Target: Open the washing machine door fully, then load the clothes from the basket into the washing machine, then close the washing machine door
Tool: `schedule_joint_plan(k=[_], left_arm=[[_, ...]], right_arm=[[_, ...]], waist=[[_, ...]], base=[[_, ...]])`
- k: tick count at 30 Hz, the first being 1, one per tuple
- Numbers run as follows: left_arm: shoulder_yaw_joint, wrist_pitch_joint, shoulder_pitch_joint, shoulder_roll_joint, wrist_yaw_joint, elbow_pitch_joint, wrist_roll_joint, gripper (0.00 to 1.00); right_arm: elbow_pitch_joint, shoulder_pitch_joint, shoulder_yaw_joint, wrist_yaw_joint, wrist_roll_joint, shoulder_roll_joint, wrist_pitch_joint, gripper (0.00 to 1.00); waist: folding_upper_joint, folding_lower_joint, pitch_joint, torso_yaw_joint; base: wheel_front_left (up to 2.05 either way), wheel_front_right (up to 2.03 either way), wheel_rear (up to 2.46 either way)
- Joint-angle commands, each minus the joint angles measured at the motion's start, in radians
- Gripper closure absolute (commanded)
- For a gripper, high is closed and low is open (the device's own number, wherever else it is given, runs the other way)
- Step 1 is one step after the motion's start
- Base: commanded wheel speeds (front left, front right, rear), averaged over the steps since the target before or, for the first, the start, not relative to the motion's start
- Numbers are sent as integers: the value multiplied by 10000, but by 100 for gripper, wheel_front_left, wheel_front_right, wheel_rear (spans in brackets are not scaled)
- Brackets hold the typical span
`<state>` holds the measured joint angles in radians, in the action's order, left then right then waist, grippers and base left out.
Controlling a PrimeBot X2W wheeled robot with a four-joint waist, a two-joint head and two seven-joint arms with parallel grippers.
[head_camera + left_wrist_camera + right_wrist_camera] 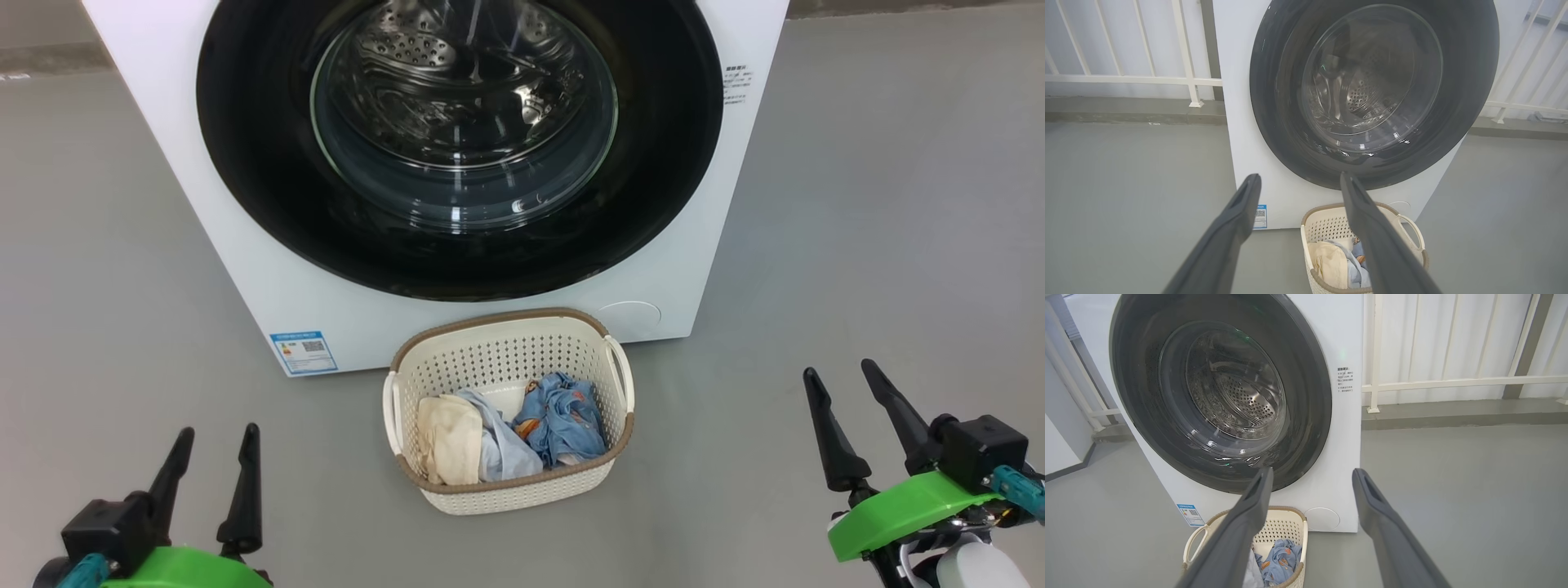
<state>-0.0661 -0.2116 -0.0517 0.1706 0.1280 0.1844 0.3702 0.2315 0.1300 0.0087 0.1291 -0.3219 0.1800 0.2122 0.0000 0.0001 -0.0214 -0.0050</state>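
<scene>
The white washing machine [245, 245] stands ahead with its round black-rimmed door [261, 163] flat against the front, glass window at the centre. On the floor right before it sits the cream basket [506, 359] holding the clothes [522, 429]: a cream piece, a pale blue one and blue fabric with orange print. My left gripper [216, 433] hangs open at the lower left, well clear of the basket. At the lower right, my right gripper [841, 371] is open too. Both wrist views look past open fingers at the door [1274, 122] [1139, 416] and basket [1327, 222] [1284, 522].
Grey floor [857, 204] spreads on both sides of the machine. A white railing [1126, 79] [1453, 381] on a low kerb runs behind it. A blue label [303, 351] and a round service flap [633, 314] mark the machine's lower front.
</scene>
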Motion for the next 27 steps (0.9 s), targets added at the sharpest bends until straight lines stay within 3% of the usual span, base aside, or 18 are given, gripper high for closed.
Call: schedule_joint_plan(k=[1, 12, 27], left_arm=[[267, -193, -469, 322, 24, -336, -477, 0], [276, -502, -467, 384, 27, -246, -1527, 0], [361, -502, -433, 325, 27, -123, -1465, 0]], right_arm=[[-283, 417, 258, 14, 500, 216, 189, 0], [-105, 482, 444, 16, 1403, 338, 496, 0], [116, 491, 430, 16, 1302, 309, 496, 0]], waist=[[0, -1, 23, -2], [0, -1, 73, -11], [0, -1, 107, -4]], base=[[0, 0, 0], [0, 0, 0], [0, 0, 0]])
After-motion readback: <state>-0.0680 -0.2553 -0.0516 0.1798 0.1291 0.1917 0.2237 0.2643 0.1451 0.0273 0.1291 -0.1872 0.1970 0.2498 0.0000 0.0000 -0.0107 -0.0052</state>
